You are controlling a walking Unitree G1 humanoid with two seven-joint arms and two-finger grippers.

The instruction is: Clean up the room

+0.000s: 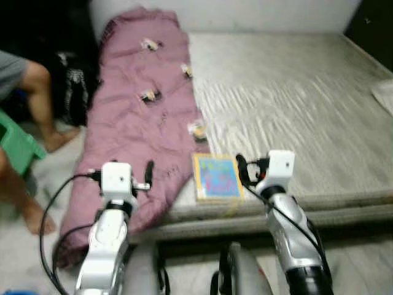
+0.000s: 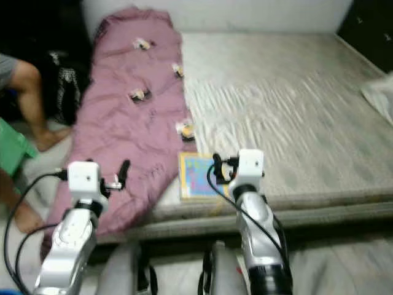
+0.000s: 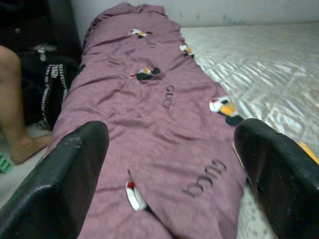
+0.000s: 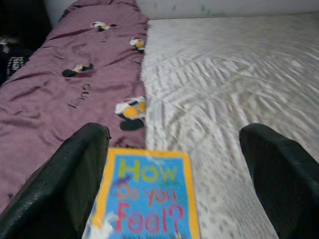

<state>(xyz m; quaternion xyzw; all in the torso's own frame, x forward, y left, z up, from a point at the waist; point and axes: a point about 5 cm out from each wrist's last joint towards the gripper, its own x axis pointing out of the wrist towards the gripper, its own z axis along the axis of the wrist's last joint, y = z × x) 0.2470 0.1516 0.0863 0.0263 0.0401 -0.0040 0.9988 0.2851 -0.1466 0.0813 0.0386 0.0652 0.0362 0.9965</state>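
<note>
A yellow-bordered picture book (image 1: pixel 216 177) lay at the near edge of the bed (image 1: pixel 307 110), just beside a mauve quilt (image 1: pixel 141 117) that draped to the floor. The right end effector (image 4: pixel 174 199) hovered over the book, fingers spread; the left end effector (image 3: pixel 169 189) hung above the quilt, likewise spread. A person's leg (image 1: pixel 43 110) stood at left.

Book (image 1: pixel 217 177) on bed (image 1: pixel 295 104), right of blanket (image 1: pixel 138 117)
</note>
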